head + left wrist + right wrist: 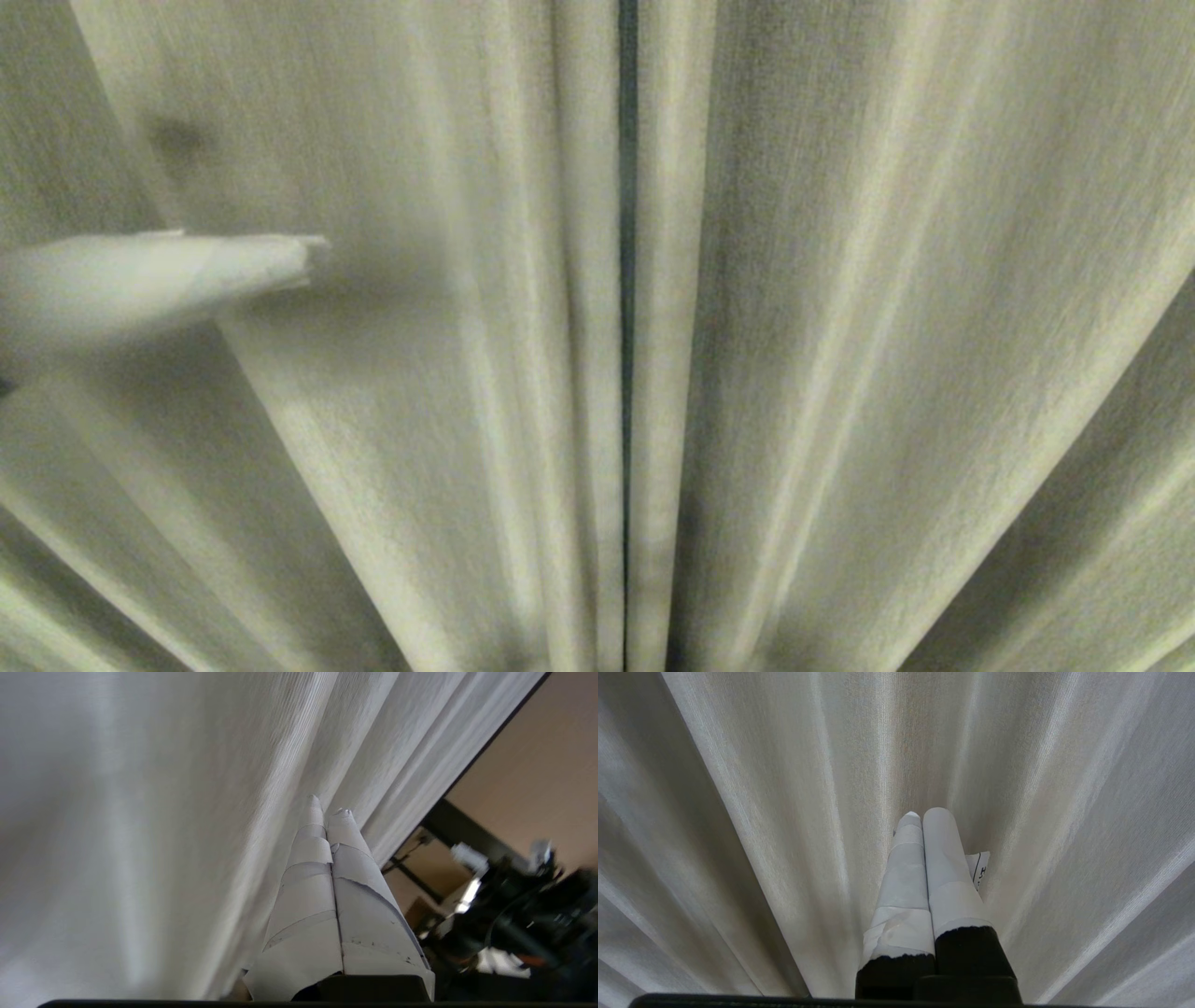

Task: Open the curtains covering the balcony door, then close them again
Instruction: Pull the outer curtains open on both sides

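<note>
curtains drawn together; left tool closed, empty, tip just before left panel.

- The left pincer has two long tapering fingers wrapped in overlapping bands of white tape, with small dark specks near the base and a black mount behind them.
- The right pincer has the same white-taped fingers, round at the tips, over black finger bases.
- A small white label with black print sticks out beside one right finger.
</note>
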